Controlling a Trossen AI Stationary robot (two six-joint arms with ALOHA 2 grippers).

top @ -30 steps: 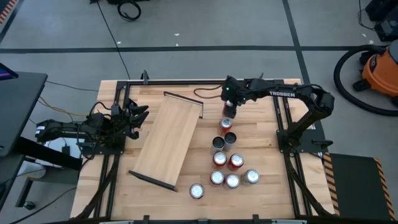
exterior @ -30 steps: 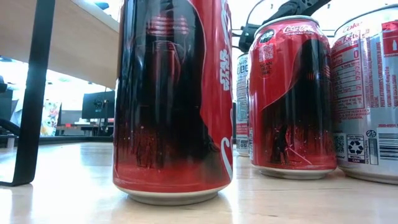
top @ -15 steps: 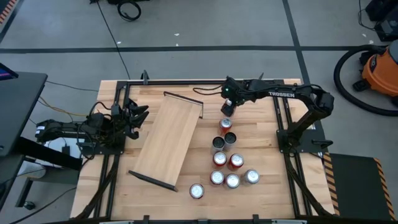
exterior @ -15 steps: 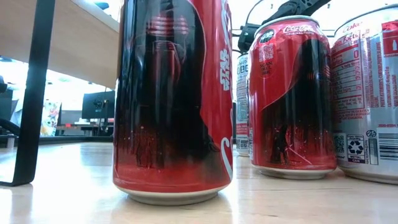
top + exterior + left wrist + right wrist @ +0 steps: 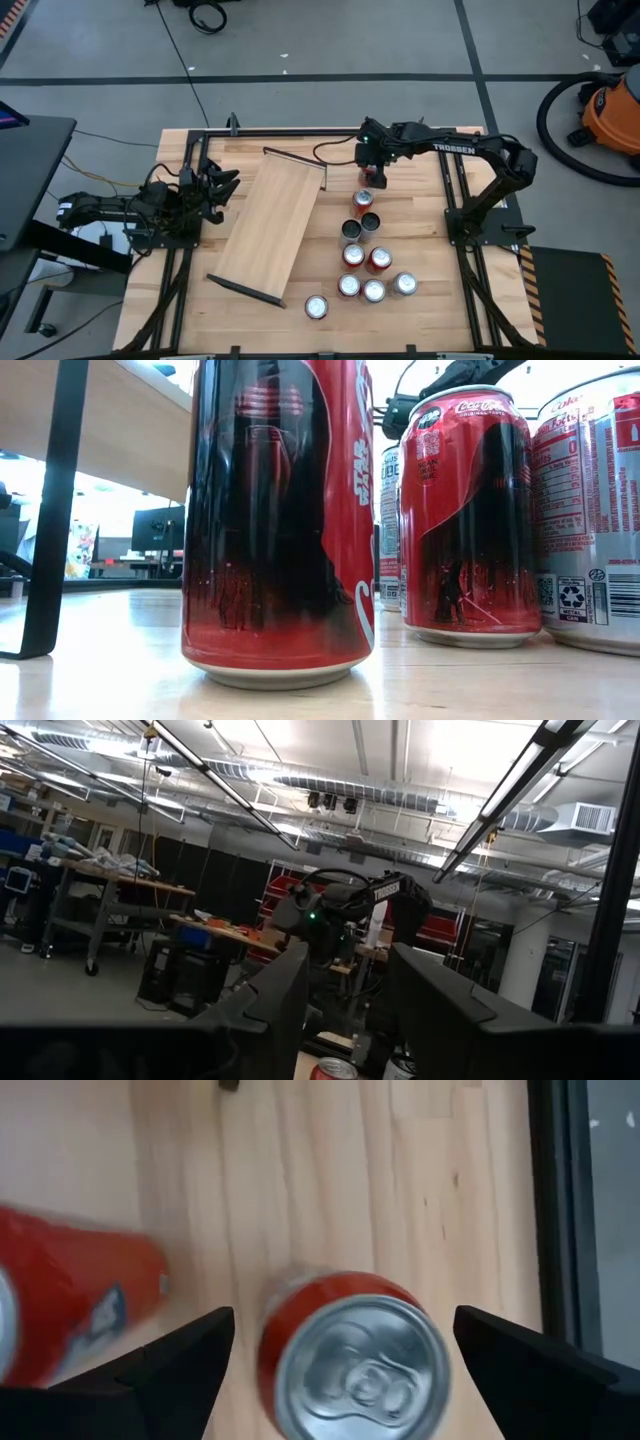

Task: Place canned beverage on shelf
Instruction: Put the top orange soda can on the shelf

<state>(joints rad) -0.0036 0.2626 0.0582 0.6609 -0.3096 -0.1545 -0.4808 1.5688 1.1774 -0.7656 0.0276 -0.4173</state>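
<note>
My right tool [image 5: 366, 176] hangs spread wide and empty directly over the upright red can [image 5: 350, 1350] at the far end of the can cluster, its axis vertical between my fingers [image 5: 170, 1370], the shelf [image 5: 270, 222] lying leftward on the bench [image 5: 420, 215].

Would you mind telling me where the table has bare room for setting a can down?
The shelf top is bare. Bare tabletop lies between the cans and the right frame rail, and along the front edge left of the lone can. The cluster under the right gripper is crowded.
</note>
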